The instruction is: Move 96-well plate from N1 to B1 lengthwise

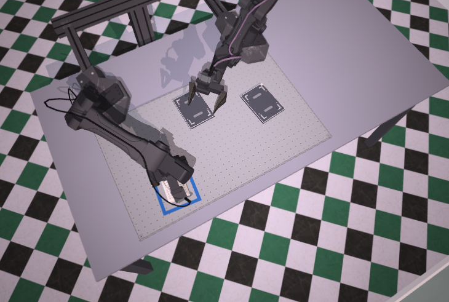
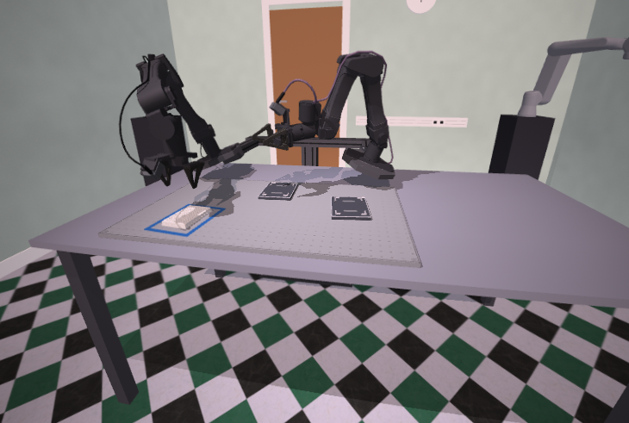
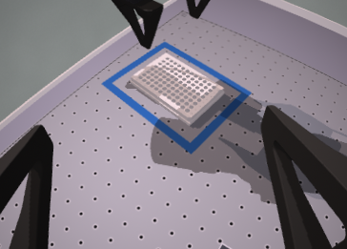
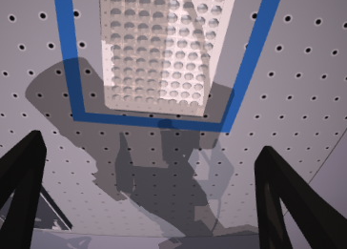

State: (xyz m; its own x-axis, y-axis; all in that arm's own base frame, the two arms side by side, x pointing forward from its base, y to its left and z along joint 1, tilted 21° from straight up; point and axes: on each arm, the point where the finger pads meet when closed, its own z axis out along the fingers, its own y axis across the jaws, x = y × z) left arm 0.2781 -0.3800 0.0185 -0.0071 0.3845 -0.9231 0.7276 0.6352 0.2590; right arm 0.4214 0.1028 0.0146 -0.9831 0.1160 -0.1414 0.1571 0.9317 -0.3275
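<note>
96-well plate [image 1: 167, 191] [image 2: 186, 217] [image 3: 178, 88] [image 4: 157, 50], inside blue outline [image 1: 196, 189] [image 2: 166, 232] [image 3: 138, 112] [image 4: 153, 122], near worktop's [image 1: 362, 55] [image 2: 507, 235] [image 3: 286, 16] far right corner, right gripper [image 1: 176, 191] [image 2: 180, 184] [image 3: 172, 32] [image 4: 153, 140] wide and empty, left gripper [image 1: 201, 107] [image 2: 264, 139] [image 3: 155, 116] wide
</note>
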